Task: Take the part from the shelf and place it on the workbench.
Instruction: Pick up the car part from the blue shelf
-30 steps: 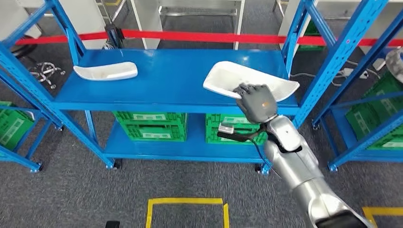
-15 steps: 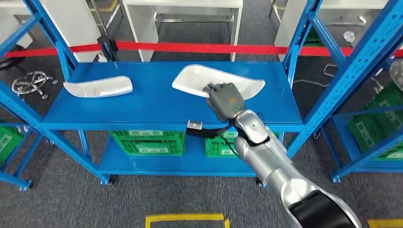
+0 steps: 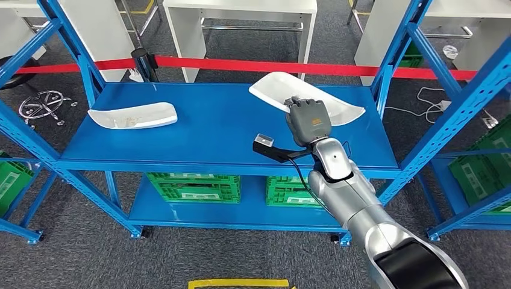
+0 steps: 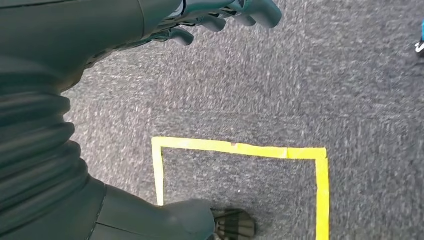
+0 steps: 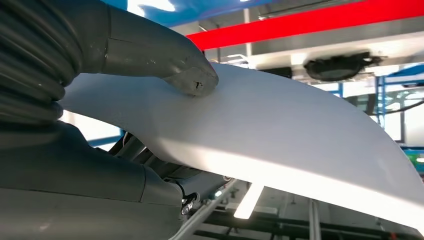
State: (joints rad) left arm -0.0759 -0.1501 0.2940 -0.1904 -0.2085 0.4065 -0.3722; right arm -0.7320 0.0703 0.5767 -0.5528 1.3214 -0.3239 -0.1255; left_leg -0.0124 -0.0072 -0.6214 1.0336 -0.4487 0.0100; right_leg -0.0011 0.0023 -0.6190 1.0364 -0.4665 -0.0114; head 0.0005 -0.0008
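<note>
White part now hangs tilted above the blue shelf, pinched in the right robot hand; held up since earlier, ready for carrying.

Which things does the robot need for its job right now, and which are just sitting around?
For the job:
- curved white plastic part, gripped by the right hand
- blue metal shelf it comes from

Just sitting around:
- second curved white part at the shelf's other end
- green plastic crates on the lower level
- red barrier tape
</note>
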